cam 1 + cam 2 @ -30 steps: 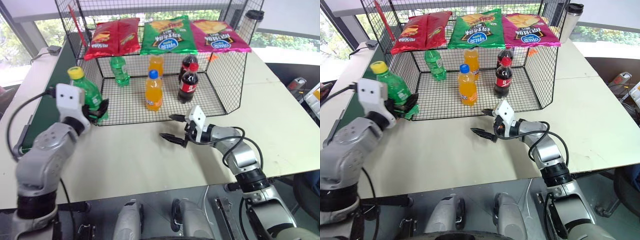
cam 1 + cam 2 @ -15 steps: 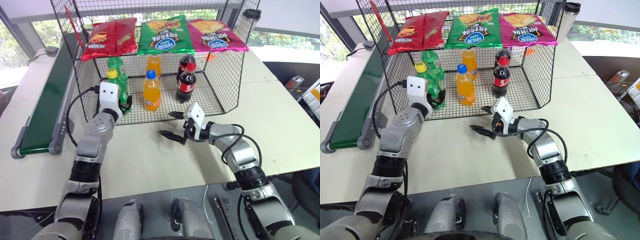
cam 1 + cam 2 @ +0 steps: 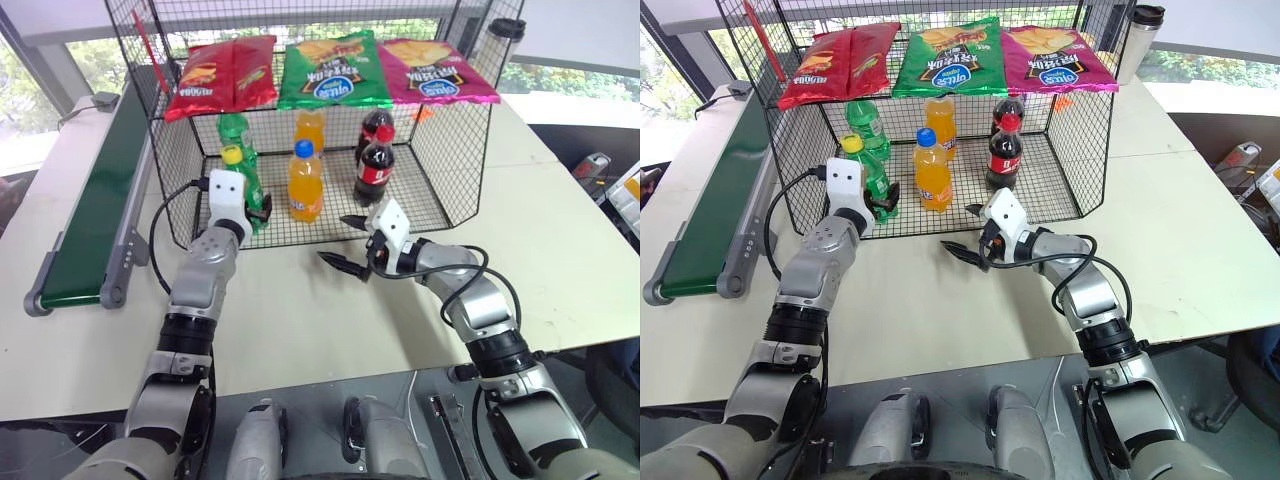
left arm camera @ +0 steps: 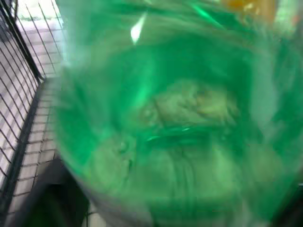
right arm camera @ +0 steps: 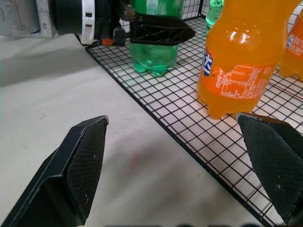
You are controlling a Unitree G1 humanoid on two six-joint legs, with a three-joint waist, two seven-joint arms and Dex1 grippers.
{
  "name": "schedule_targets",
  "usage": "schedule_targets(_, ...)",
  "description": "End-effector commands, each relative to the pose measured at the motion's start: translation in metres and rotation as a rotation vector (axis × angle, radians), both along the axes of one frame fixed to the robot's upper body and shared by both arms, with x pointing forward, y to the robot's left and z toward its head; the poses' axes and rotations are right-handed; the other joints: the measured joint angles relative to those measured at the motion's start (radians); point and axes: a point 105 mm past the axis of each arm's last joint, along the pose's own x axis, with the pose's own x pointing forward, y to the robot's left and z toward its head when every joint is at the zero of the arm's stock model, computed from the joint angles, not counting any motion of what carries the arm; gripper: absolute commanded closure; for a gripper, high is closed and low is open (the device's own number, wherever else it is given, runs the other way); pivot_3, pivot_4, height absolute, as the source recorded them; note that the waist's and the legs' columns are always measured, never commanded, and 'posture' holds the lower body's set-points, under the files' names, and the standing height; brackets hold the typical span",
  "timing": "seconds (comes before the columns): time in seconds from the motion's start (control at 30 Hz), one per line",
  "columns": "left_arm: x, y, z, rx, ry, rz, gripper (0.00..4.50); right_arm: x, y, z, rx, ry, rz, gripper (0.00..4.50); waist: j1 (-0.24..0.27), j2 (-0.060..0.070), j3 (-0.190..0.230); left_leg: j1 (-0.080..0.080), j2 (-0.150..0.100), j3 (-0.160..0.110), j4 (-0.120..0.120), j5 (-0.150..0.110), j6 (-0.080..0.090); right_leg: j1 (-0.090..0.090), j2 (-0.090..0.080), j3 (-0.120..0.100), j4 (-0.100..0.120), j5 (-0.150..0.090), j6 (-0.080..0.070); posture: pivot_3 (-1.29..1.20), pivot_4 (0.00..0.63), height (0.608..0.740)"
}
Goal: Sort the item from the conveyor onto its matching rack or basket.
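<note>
Carried off the conveyor [image 3: 95, 190], bottle [image 3: 243, 185] stands in basket [image 3: 455, 170] (both end effectors agape).

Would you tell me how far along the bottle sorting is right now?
Done: the yellow-capped green bottle stands on the mesh floor of the basket, off the conveyor. In hand: the left pincer is at the bottle. Left: probably drawing that arm clear.

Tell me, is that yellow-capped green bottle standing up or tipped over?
Standing up. The bottle has its yellow cap on top, and the right wrist view shows its base flat on the basket floor.
</note>
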Motion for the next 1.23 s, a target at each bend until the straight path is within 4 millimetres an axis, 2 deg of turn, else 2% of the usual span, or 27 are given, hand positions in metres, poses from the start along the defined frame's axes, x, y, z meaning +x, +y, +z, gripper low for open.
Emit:
schedule_targets(0.03,-0.001,0.004,0.023,0.015,-0.083,0.010,0.02,-0.003,0.003,0.017,0.031,-0.055,0.016,0.00,0.000,0.000,0.000,0.000,0.000,0.000,0.000,0.000,0.000,0.000,0.000,0.000,0.000,0.000,0.000,0.00,0.150,0.740)
schedule_targets(0.2,-0.013,0.007,0.034,0.058,-0.113,0.013,0.02,-0.005,0.003,0.015,0.027,-0.051,0.029,0.00,-0.002,0.000,0.000,0.000,0.000,0.000,0.000,0.000,0.000,0.000,0.000,0.000,0.000,0.000,0.000,0.00,0.150,0.740)
schedule_targets(0.3,-0.032,0.013,0.044,0.104,-0.127,-0.005,0.02,-0.006,0.003,0.015,0.034,-0.044,0.037,0.00,-0.006,0.000,0.000,0.000,0.000,0.000,0.000,0.000,0.000,0.000,0.000,0.000,0.000,0.000,0.000,0.00,0.150,0.740)
schedule_targets(0.5,-0.074,0.023,0.048,0.154,-0.086,-0.033,0.02,-0.009,0.005,0.013,0.036,-0.030,0.059,0.00,-0.005,0.000,0.000,0.000,0.000,0.000,0.000,0.000,0.000,0.000,0.000,0.000,0.001,0.000,0.000,0.00,0.150,0.740)
schedule_targets(0.57,-0.094,0.027,0.044,0.165,-0.063,-0.037,0.02,-0.009,0.004,0.013,0.036,-0.029,0.057,0.00,-0.006,0.000,0.000,0.001,0.000,0.000,0.000,0.000,0.000,0.000,0.000,0.000,0.001,0.000,0.000,0.00,0.150,0.740)
schedule_targets(0.77,-0.132,0.034,0.023,0.114,0.025,-0.014,0.02,-0.009,0.002,0.010,0.034,-0.023,0.054,0.00,-0.001,0.000,0.000,0.001,0.000,-0.001,0.000,0.000,0.000,0.000,0.000,0.001,0.001,0.000,0.000,0.00,0.150,0.740)
schedule_targets(1.0,-0.155,0.039,-0.002,0.033,0.118,0.027,0.02,-0.009,0.000,0.010,0.030,-0.022,0.051,0.00,0.000,0.000,0.000,0.001,0.000,-0.002,0.000,0.000,0.000,0.001,0.000,0.001,0.001,0.000,-0.001,0.00,0.150,0.740)
schedule_targets(1.23,-0.161,0.039,-0.019,-0.034,0.176,0.055,0.02,-0.009,-0.001,0.010,0.030,-0.023,0.052,0.00,0.000,0.000,0.000,0.001,0.000,-0.002,0.000,0.000,0.000,0.001,0.000,0.001,0.000,0.000,-0.001,0.00,0.150,0.740)
